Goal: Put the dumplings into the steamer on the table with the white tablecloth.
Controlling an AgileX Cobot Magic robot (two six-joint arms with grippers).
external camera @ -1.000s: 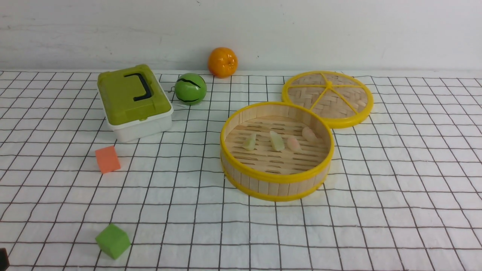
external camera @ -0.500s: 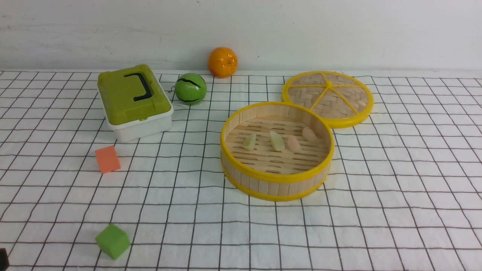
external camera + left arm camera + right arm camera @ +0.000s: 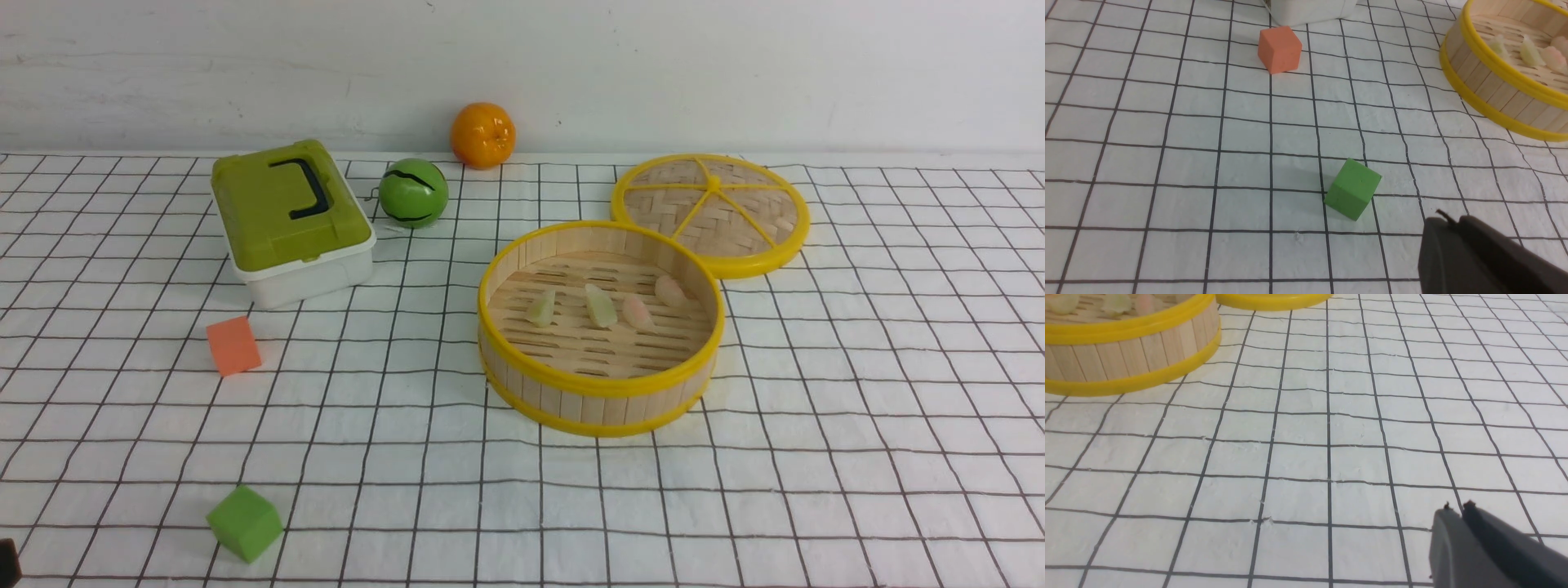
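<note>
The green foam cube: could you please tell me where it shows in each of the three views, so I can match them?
Front view: green cube low on the left, nearer the camera than the orange cube.
Left wrist view: green cube near the middle, just beyond the left gripper.
Right wrist view: not in it.
Shared landmark: the steamer.

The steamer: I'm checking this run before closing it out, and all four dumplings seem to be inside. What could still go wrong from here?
1. The dumplings lie loose on the slats of the open steamer; its lid rests beside it, so a knock could scatter them.
2. The green cube sits close to the left gripper, which looks shut; a careless arm move might shove it.
3. The wrinkled white tablecloth could snag and drag the steamer.
</note>
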